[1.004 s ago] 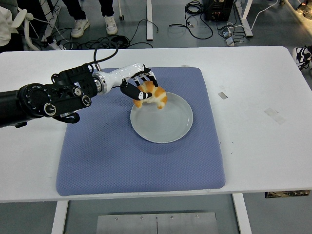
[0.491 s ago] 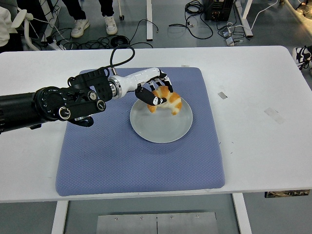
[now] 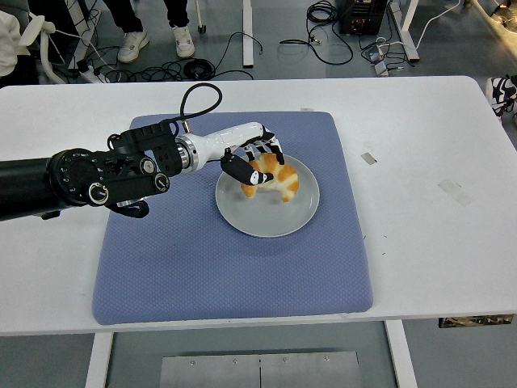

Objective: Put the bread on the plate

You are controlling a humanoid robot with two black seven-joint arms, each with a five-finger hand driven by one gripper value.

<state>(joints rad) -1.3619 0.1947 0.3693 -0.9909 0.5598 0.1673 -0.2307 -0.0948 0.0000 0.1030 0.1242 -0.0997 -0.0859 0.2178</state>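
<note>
Where the white table (image 3: 420, 242) runs up from its near edge, I see a quilted blue-grey fabric mat (image 3: 202, 267) spread across it, and beyond the far edge a grey floor with black cables (image 3: 323, 36) and a person's white sneakers (image 3: 133, 44). On the mat sits a round pale-grey plate (image 3: 271, 218). My left hand (image 3: 254, 162) has its fingers curled around a golden-orange, white-dusted piece of bread (image 3: 279, 182) over the plate's upper part.

A blue mat (image 3: 234, 267) covers the middle of my white bench (image 3: 436, 242), with small tape scraps (image 3: 455, 191) lying off to its right.
</note>
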